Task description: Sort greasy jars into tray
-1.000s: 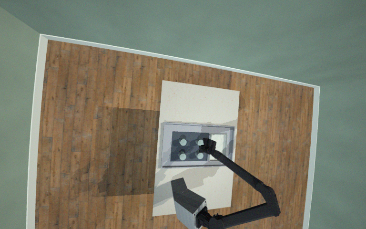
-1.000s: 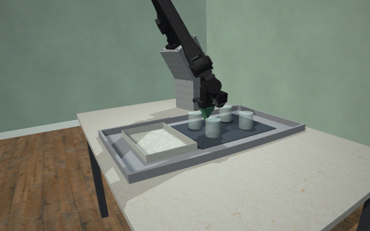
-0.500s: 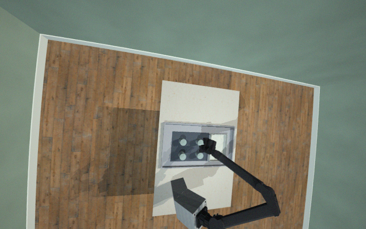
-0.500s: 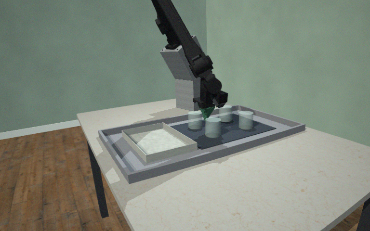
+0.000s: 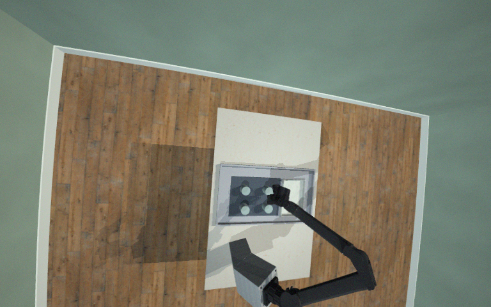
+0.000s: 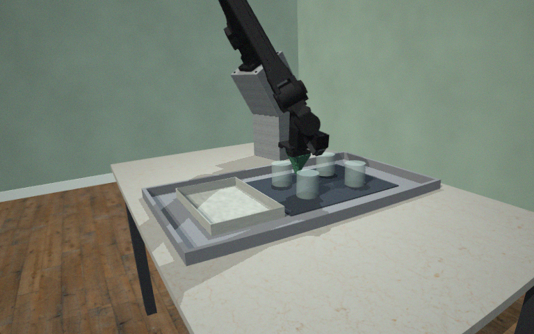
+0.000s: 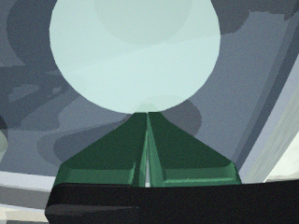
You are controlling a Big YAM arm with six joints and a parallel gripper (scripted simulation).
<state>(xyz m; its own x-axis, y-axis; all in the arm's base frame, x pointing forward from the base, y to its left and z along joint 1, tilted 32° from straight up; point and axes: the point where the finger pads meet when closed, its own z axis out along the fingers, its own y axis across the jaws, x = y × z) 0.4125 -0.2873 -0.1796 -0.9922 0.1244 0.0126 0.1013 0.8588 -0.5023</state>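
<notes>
Four jars stand mouth down on the mat (image 5: 256, 199) (image 6: 334, 192) (image 7: 224, 93), and none is in the tray (image 5: 293, 180) (image 6: 247, 221) (image 7: 285, 135) beside the hand (image 5: 277, 195) (image 6: 297, 171) (image 7: 148, 112). The hand is closed, narrow, holding nothing; its tips sit at the near jar (image 5: 268, 190) (image 6: 307, 185) (image 7: 135, 47), just ahead, though contact is uncertain. Behind it stands the rear jar (image 5: 268, 208) (image 6: 281, 174); away from the tray are the far front jar (image 5: 245, 190) (image 6: 354, 174) and far rear jar (image 5: 245, 209) (image 6: 325, 164) (image 7: 2, 144). Probably it is push-testing. Nothing visible marks grease, so which jars pass cannot be told; every greasy one still needs moving, and clean ones may stay.
</notes>
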